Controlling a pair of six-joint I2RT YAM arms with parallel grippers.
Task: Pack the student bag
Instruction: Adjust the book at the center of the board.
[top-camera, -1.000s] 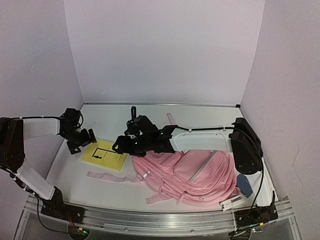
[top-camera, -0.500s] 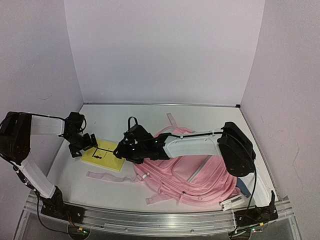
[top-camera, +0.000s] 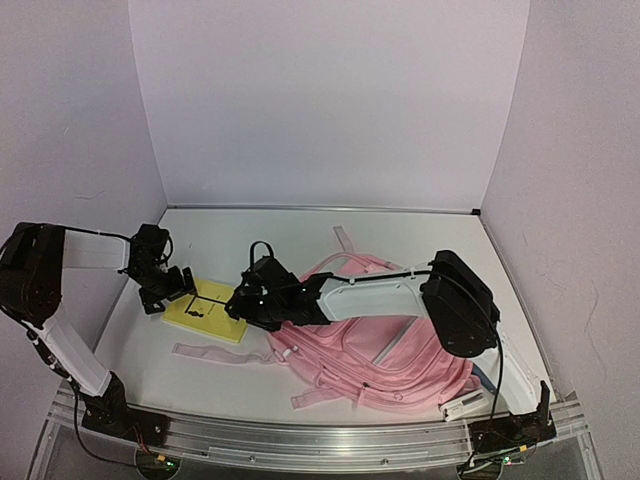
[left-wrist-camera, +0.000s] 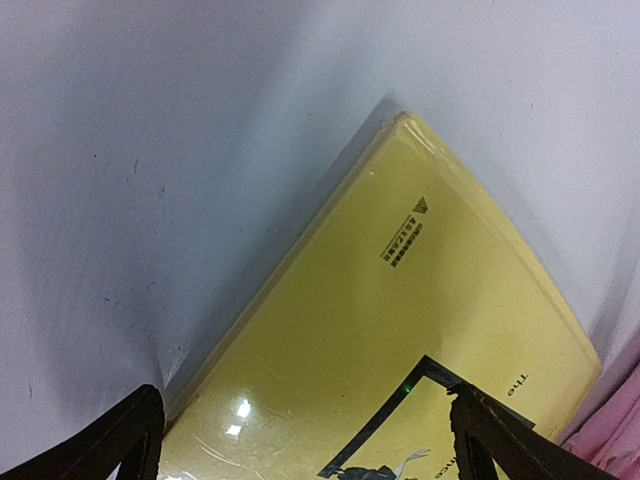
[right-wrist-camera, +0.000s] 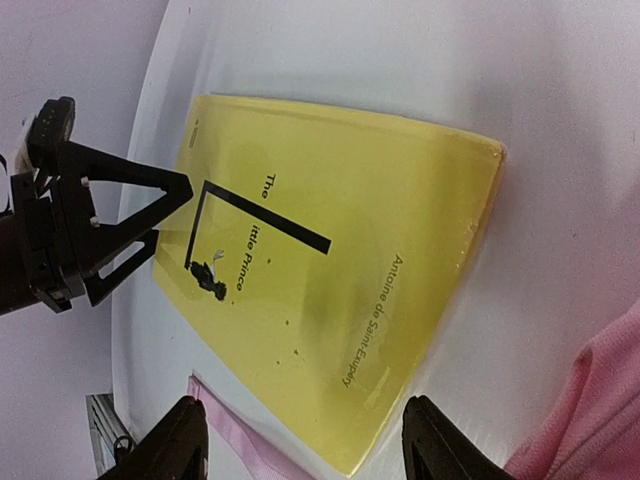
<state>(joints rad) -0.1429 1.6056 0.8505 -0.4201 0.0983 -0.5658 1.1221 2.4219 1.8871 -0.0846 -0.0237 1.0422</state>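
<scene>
student bag (top-camera: 400, 345) lies flat on the white table (top-camera: 240, 235), right-of-centre and toward the near edge, partly under the right arm. one pink strap (top-camera: 212, 353) trails off to the left, below the book. a corner of pink fabric also shows in both wrist views.

yellow book (top-camera: 208, 310) lies flat just left of the bag, cover up. the right wrist view reads the cover clearly: title "The little Prince" beside a black angled line and a small figure, author "Antoine de Saint-Exupéry" along the side. the left wrist view gets only "The", plus a small triangle logo over a block of print too small to read.

left gripper (top-camera: 178, 285): jaws spread wide, holding nothing, low over the book's left edge, one finger just outside it, the other over the cover.

right gripper (right-wrist-camera: 310, 445): jaws apart, holding nothing, straddling the book's corner nearest the bag. its right finger (right-wrist-camera: 440, 445) sits just beside the book's edge; can't tell if it touches.

the two grippers face each other across the book.
</scene>
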